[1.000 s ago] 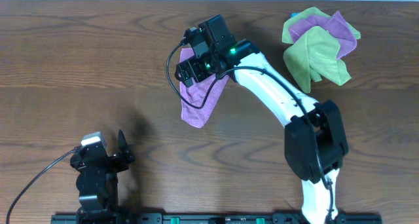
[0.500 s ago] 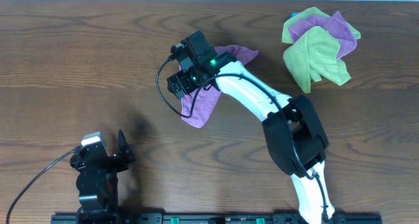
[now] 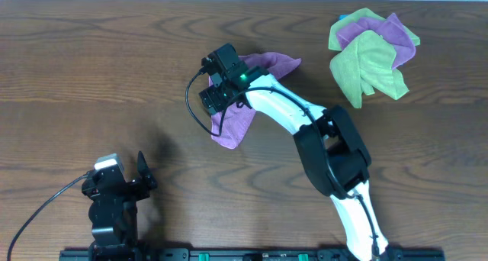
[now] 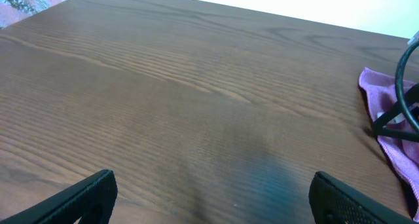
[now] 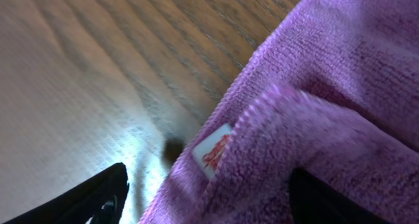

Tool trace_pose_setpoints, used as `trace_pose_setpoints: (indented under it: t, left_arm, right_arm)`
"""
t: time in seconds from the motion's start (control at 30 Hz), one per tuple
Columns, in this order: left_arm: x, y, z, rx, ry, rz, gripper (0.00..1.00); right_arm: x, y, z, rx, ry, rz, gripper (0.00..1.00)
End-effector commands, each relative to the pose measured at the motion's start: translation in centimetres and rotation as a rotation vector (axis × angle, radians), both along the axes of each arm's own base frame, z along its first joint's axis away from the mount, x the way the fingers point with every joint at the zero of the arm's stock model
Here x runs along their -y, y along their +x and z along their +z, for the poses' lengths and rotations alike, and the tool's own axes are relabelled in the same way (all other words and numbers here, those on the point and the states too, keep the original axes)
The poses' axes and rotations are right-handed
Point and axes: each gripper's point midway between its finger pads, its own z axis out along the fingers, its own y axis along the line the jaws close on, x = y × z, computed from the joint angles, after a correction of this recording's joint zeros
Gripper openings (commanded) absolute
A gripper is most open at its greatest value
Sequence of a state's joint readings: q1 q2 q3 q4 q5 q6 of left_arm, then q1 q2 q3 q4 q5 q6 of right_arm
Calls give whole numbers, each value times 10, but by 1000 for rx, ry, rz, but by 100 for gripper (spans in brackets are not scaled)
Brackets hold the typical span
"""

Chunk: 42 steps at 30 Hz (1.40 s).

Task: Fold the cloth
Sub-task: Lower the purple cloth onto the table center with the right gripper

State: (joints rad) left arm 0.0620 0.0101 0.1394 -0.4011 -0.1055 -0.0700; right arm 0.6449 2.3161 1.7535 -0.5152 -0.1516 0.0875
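Over the cloth [image 3: 239,126], the right pincer [image 3: 216,106] has moved down.

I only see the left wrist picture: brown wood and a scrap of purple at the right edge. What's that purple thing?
Observer: That's the cloth, a light-purple towel. It lies rumpled near the middle of the table, and the overhead view shows part of it.
Operator: Is anything grabbing it?
Observer: Not yet. In the right wrist view the right gripper straddles a folded edge with a small white tag. Its fingers are apart, and one is clear of the fabric.
Operator: Are there any other cloths?
Observer: Yes. A heap of green and purple cloths sits near the far right corner, apart from the towel.
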Motion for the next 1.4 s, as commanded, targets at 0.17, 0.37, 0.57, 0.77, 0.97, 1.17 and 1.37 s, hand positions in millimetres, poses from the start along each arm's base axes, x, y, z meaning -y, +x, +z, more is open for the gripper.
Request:
trace_pose_setpoints:
  t: [0.17,0.37,0.57,0.77,0.97,1.17,1.37]
  left_arm:
    - [-2,-1,-9,-23,15,7,95]
    - [-2,-1,-9,-23,15,7,95]
    - [-2,-1,-9,-24,15,7,95]
    - [-2,-1,-9,-23,15,7,95]
    - [-2,-1,-9,-24,15,7,95]
    - [-2,-1,-9,-23,15,7,95]
    - [-2,-1,-9,-24,15,7,95]
  right_arm:
    - [4,12,5,49,-28,-41,59]
    - [5,16,14,73,-27,-49,58]
    - [8,17,13,81,-45,-58,36]
    - [10,17,19,86,-51,-60,1]
    - [33,19,70,166,-111,-118,1]
    - [64,-8,85,100,-219,-135,1]
    - [89,-36,72,-37,-307,-208,1]
